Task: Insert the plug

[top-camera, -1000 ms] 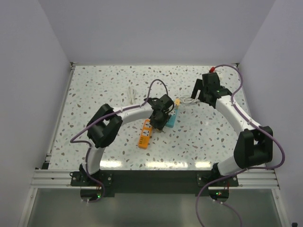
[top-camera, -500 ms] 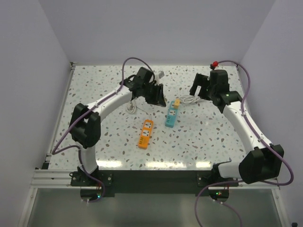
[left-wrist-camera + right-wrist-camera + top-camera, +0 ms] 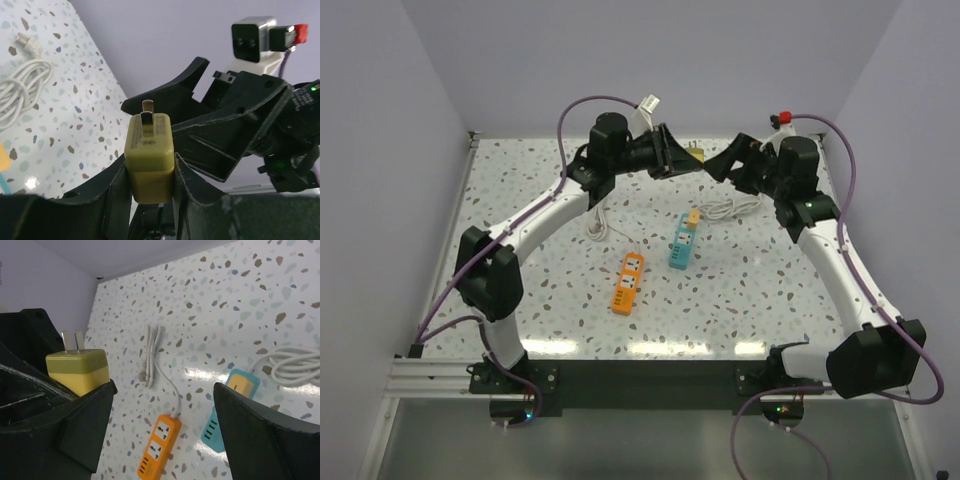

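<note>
The plug (image 3: 149, 152) is a small yellow-tan block with two metal prongs. My left gripper (image 3: 150, 162) is shut on its body, prongs pointing sideways, square to the fingers. In the top view the left gripper (image 3: 680, 156) holds the plug (image 3: 691, 153) high above the table's back edge. My right gripper (image 3: 725, 163) is open and empty, facing it a short gap away. In the right wrist view the plug (image 3: 78, 369) sits just beyond my right gripper's (image 3: 164, 390) left finger, not between the jaws.
On the table lie an orange power strip (image 3: 627, 283) and a teal power strip (image 3: 681, 246) with another small yellow-tan block (image 3: 693, 216) on its far end. White coiled cables lie at the back left (image 3: 598, 215) and back right (image 3: 730, 208).
My left arm has risen from the teal strip and swung up to the back with the plug in it. My right gripper has lifted and turned to face it.
</note>
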You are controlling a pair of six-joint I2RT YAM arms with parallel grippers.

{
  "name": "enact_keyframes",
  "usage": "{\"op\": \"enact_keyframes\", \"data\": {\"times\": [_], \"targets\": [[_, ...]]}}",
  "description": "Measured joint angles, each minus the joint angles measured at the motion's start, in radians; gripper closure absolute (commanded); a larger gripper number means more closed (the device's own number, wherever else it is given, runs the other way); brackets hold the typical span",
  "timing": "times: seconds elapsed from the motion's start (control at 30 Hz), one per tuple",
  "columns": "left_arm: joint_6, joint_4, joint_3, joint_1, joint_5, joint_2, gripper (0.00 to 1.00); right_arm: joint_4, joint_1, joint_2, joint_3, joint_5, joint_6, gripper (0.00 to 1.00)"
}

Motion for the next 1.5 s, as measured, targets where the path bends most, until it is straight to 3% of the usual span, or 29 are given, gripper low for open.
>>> {"op": "enact_keyframes", "data": {"times": [0.37, 0.77, 1.2, 1.5], "targets": [[-0.157, 0.231, -0.113, 0.008, 0.021, -0.055, 1.0, 0.145, -0.003, -0.041, -0.08, -0.095, 0.136, 0.25], [-0.224, 0.448, -0.197, 0.018, 0.074, -0.063, 1.0, 0.23, 0.0, -0.129, -0.085, -0.079, 0.243, 0.23], [-0.23, 0.521, -0.219, 0.019, 0.117, -0.081, 1.0, 0.51, 0.0, 0.015, -0.084, -0.252, 0.41, 0.37], [-0.23, 0.575, -0.219, 0.013, 0.138, -0.081, 1.0, 0.583, -0.001, 0.022, -0.081, -0.334, 0.44, 0.44]]}}
